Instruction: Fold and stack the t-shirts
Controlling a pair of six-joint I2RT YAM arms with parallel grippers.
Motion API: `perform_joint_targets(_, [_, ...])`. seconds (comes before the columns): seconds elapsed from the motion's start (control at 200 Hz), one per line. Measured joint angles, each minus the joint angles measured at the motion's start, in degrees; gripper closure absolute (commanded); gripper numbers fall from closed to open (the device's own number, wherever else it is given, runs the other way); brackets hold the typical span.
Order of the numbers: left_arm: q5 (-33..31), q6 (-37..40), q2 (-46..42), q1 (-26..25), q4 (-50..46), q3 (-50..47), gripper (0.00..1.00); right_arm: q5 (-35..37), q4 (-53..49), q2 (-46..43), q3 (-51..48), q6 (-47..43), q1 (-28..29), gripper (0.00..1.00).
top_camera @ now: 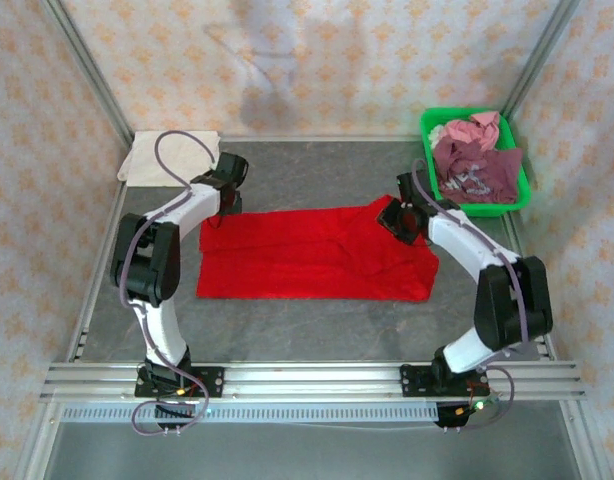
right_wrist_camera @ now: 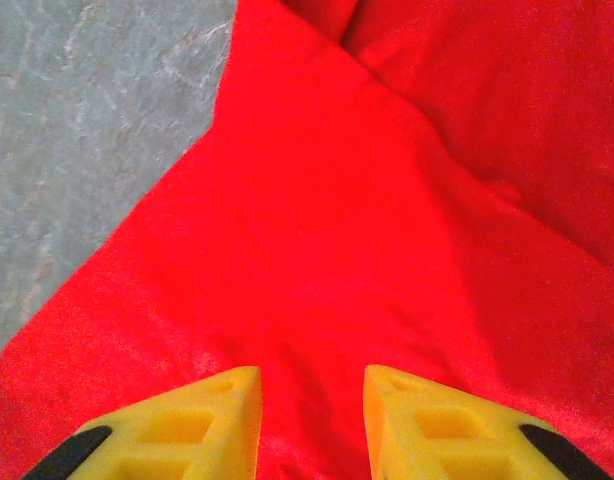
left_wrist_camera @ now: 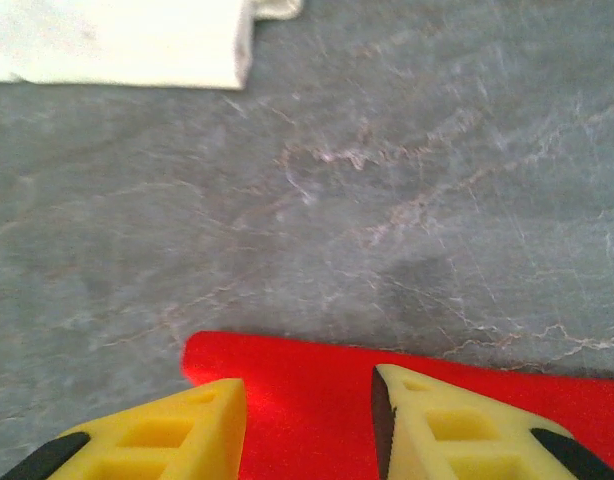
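A bright red cotton t-shirt (top_camera: 307, 255) lies spread as a wide, partly folded rectangle in the middle of a grey marbled table (top_camera: 307, 330). Two white robot arms reach over its far edge.

The left gripper (top_camera: 224, 205) hovers at the shirt's far left corner. In its wrist view, the yellow wedge-shaped fingers (left_wrist_camera: 187, 430) stand apart. The red cloth (left_wrist_camera: 287, 360) lies flat beneath the gap, not pinched.

The right gripper (top_camera: 397, 218) sits over the far right corner, where a flap of cloth bunches up. Its jaws are also parted, with the smooth red fabric (right_wrist_camera: 317, 220) lying free below them.

A cream-white t-shirt (top_camera: 172, 157), already folded, rests at the far left corner of the table. A green plastic basket (top_camera: 487, 209) at the far right holds a crumpled dull maroon tee with pale print (top_camera: 477, 170) and a pink one (top_camera: 477, 128).

The main risk is that a fingertip catches the soft cloth as the arms pull away. That would drag the corner and reopen the fold. The right side looks lumpier than the left, with a raised diagonal ridge. Another fold over it could come out crooked, or a sleeve could slip free. If the grippers close at uneven depths, the shirt may skew as it lifts. A loose bundle could also fall apart on its way to the cream shirt.
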Motion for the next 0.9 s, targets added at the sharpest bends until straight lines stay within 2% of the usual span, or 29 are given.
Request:
perform_joint_targets(0.225, [2.5,0.0,3.3,0.0,-1.8,1.2,0.62,3.5,-1.0,12.4,11.5,-7.0,-1.2,0.63])
perform_joint_targets(0.55, [4.0,0.1,2.0,0.0,-1.9,0.9,0.62,-0.7,-0.5,26.6,22.2,-12.3,-6.0,0.61])
perform_joint_targets(0.656, [4.0,0.0,1.7,0.0,-1.9,0.4,0.62,-2.8,0.5,29.4,24.7,-12.8,-6.0,0.69])
perform_joint_targets(0.766, [4.0,0.0,0.6,0.0,-1.9,-0.3,0.62,-4.7,1.3,31.0,25.7,-13.1,-6.0,0.87])
perform_joint_targets(0.901, [3.8,-0.1,-0.3,0.0,-1.9,-0.3,0.62,-5.0,1.7,31.0,25.6,-12.1,-6.0,0.96])
